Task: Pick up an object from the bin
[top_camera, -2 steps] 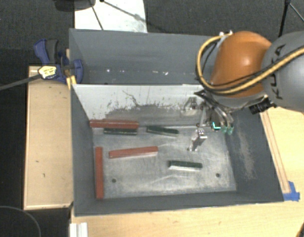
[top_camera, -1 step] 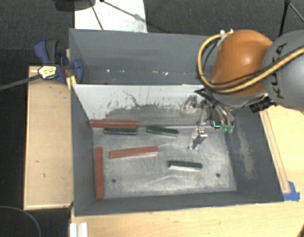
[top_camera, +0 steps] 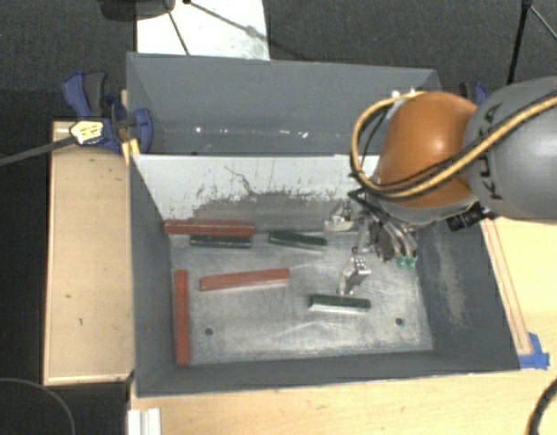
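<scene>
Here the arm [top_camera: 532, 166] stretched in from the right of the frame, with its orange cover [top_camera: 423, 143] hanging above the right half of the grey bin [top_camera: 151, 243]. The pincer [top_camera: 354, 282] pointed down at the bin's floor, a little right of centre. Its tip stood just over the right part of a short dark green bar [top_camera: 340, 304], which lay nearly level in the lower right of the floor. I could not tell whether the tip touched that bar. Nor could I tell whether the pincer was spread or pressed together.

The other things lay loose and apart, farther left. A second green bar [top_camera: 296, 238] lay near the back wall, just left of the pincer's body. At the upper left of the floor a red-brown bar [top_camera: 210, 228] lay along the back wall, and a third green bar [top_camera: 221, 240] lay right beside it on the nearer side. A slanted red-brown bar [top_camera: 244, 280] lay in the middle of the floor. An upright red-brown bar [top_camera: 181, 318] lay against the left wall, running from the middle towards the lower left corner.
</scene>
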Available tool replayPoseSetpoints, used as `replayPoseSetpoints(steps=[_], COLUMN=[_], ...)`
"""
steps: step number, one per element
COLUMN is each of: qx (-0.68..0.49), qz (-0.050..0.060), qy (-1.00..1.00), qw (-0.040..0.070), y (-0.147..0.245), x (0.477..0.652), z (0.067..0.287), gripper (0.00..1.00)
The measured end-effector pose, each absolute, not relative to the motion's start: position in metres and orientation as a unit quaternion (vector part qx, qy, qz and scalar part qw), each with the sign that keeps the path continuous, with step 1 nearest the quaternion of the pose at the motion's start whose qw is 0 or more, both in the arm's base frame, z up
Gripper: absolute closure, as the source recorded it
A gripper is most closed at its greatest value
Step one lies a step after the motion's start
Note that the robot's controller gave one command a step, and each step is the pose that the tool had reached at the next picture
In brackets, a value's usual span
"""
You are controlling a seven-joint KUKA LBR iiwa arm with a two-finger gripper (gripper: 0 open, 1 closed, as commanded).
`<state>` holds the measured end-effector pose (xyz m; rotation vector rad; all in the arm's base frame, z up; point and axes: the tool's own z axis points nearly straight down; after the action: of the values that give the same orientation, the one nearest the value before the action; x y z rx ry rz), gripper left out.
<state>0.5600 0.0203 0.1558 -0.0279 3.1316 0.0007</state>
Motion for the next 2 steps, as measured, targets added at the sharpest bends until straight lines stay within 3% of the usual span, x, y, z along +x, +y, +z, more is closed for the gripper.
replayPoseSetpoints(steps=[1, 2], qx=[-0.053, -0.053], qz=[0.0, 0.0], qy=[0.999, 0.999], qw=[0.006, 0.006], y=[0.0106, 0.0106], x=[0.549, 0.549], z=[0.0755, 0.0755], gripper=[1.0, 1.0])
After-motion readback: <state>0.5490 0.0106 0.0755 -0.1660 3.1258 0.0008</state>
